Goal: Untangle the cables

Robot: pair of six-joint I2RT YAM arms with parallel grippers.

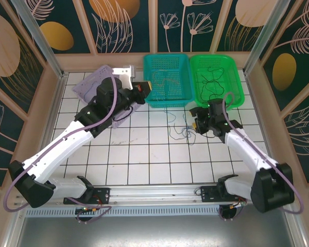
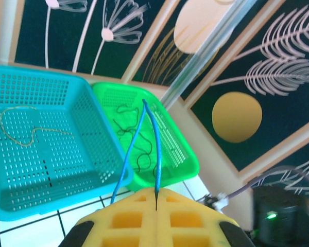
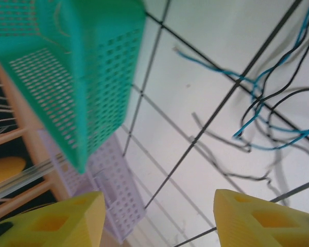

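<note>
White tiled table (image 1: 144,154), cables partly sorted
Our right gripper (image 3: 157,216) stood spread beside the tangle (image 3: 268,110) on the tiles; farther, our left gripper (image 2: 156,198) pinched a blue cable (image 2: 153,139) near the teal basket (image 2: 100,149); we judged a slow, high lift best, dragging no others.

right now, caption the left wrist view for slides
left gripper shut on thin blue cable, teal plastic basket and green basket behind

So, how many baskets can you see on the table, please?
3. A lilac basket lies at the far left. A teal basket stands at the middle of the far edge. A green basket stands right beside it, on its right. No other seems hidden.
</note>
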